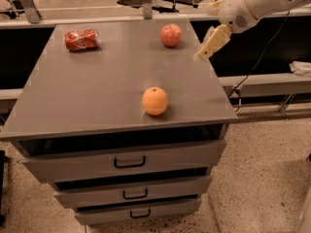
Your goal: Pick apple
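Note:
The apple (171, 35), small, round and reddish-pink with a dimpled top, sits at the far right of the grey cabinet top (97, 91). My gripper (203, 54), cream-coloured on a white arm, hangs over the top's right edge. It is just right of the apple and a little nearer to me, and does not touch it. It points down and to the left.
An orange (155, 101) sits near the front middle of the top. A crushed red soda can (81, 39) lies at the far left. Several drawers (130, 161) are below the top. A rail and a black cable (252, 67) run along the right.

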Action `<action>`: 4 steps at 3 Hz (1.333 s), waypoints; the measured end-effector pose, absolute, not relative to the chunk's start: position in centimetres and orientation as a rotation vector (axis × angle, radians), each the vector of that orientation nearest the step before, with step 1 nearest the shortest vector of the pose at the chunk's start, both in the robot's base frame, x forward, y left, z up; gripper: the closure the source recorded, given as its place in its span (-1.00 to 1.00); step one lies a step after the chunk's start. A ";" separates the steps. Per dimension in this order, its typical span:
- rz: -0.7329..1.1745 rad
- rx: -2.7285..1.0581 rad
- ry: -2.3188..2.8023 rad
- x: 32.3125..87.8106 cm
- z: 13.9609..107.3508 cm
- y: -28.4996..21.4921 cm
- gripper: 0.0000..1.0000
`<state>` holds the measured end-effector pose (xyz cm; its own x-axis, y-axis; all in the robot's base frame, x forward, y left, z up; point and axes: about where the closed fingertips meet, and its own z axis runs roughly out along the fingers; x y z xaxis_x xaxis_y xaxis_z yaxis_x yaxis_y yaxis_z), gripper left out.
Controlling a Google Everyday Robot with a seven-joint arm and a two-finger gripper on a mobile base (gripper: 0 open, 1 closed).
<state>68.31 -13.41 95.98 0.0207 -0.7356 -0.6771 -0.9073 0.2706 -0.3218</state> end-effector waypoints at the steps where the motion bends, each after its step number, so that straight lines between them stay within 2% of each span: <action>1: 0.327 -1.329 1.741 72.1 94.3 -12.4 -1.00; 4: 0.520 -0.979 1.695 81.1 91.0 -9.1 -1.00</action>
